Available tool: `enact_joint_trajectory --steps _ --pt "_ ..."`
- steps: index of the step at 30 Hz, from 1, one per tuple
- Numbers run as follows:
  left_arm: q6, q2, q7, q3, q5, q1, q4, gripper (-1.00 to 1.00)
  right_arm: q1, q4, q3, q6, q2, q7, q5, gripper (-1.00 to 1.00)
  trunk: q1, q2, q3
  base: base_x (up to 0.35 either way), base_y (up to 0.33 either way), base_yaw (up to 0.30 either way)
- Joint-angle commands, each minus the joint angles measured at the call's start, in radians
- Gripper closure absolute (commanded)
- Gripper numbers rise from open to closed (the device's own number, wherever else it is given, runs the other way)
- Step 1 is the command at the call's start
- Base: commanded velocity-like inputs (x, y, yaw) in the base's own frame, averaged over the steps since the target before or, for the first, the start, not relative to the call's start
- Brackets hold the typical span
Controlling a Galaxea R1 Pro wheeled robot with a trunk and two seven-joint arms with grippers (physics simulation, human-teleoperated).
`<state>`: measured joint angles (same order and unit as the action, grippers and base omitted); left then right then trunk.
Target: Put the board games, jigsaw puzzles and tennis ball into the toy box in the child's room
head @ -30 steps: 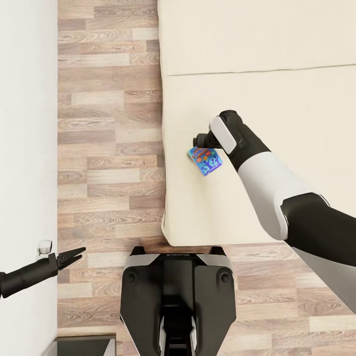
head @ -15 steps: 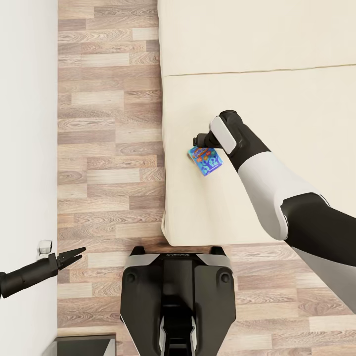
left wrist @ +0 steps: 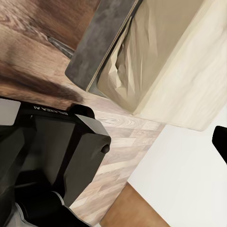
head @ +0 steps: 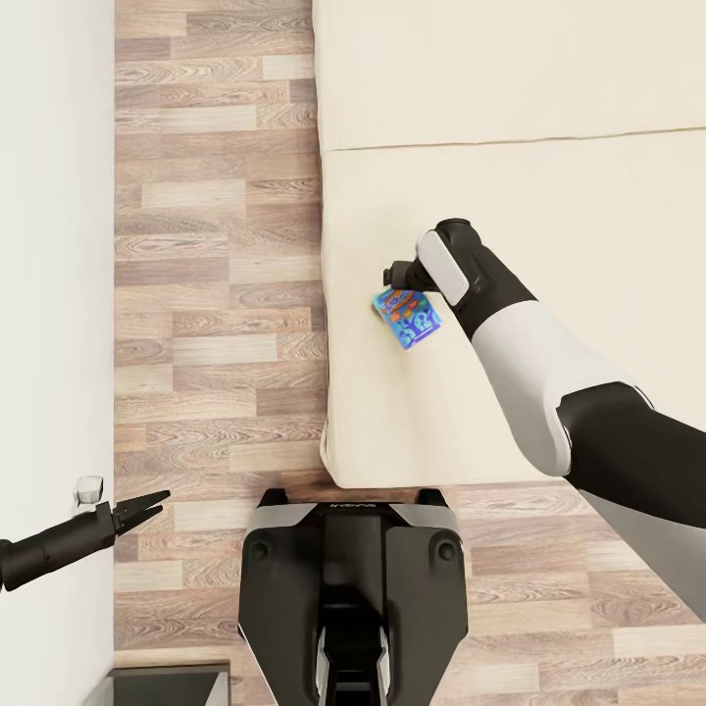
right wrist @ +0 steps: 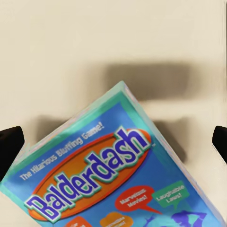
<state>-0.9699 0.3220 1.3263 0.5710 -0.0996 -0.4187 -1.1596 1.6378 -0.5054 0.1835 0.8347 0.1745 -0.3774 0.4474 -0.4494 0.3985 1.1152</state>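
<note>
A small blue board game (head: 407, 316), a flat box printed "Balderdash" (right wrist: 109, 184), lies tilted on the beige bed (head: 549, 118) near its left edge. My right gripper (head: 400, 276) hovers just over the box's far end. In the right wrist view the right gripper (right wrist: 113, 142) is open: its dark fingertips (right wrist: 9, 144) stand wide apart at either side of the box and do not touch it. My left gripper (head: 149, 507) hangs open and holds nothing, low at the left beside the white wall. The toy box, table, jigsaw puzzles and tennis ball are out of view.
A strip of wood-plank floor (head: 216, 294) runs between the white wall (head: 49, 245) and the bed. My dark base (head: 348, 588) stands against the bed's near end. The bed's dark grey frame (left wrist: 94, 47) shows in the left wrist view. A dark object's edge (head: 167, 681) sits at bottom left.
</note>
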Motion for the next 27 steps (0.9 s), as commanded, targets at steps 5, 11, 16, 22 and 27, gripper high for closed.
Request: enact_joint_trajectory --steps 5,11,16,22,27 --pt "-0.009 0.0 0.001 0.0 -0.002 0.0 0.0 -1.0 0.0 0.0 0.003 -0.023 0.0 -0.01 0.01 -1.0 -0.001 0.002 0.001 0.0 0.0 0.0" --pt "-0.009 0.0 0.001 0.0 -0.002 0.0 0.0 -1.0 0.0 0.002 0.005 -0.034 0.0 -0.011 0.01 -1.0 -0.001 0.002 0.001 0.0 0.0 0.0" --pt "-0.009 0.0 0.001 0.0 -0.002 0.0 0.0 -1.0 0.0 0.003 0.005 -0.038 0.0 -0.012 0.01 -1.0 -0.001 0.002 0.001 0.0 0.0 0.0" --pt "-0.009 0.0 0.001 0.0 -0.002 0.0 0.0 -1.0 0.0 0.005 0.005 -0.038 0.0 -0.012 0.01 -1.0 -0.001 0.002 0.001 0.0 0.0 0.0" --pt "-0.009 0.0 0.001 0.0 -0.002 0.0 0.0 -1.0 0.0 0.005 0.005 -0.039 0.0 -0.012 0.01 -1.0 -0.001 0.002 0.001 0.0 0.0 0.0"
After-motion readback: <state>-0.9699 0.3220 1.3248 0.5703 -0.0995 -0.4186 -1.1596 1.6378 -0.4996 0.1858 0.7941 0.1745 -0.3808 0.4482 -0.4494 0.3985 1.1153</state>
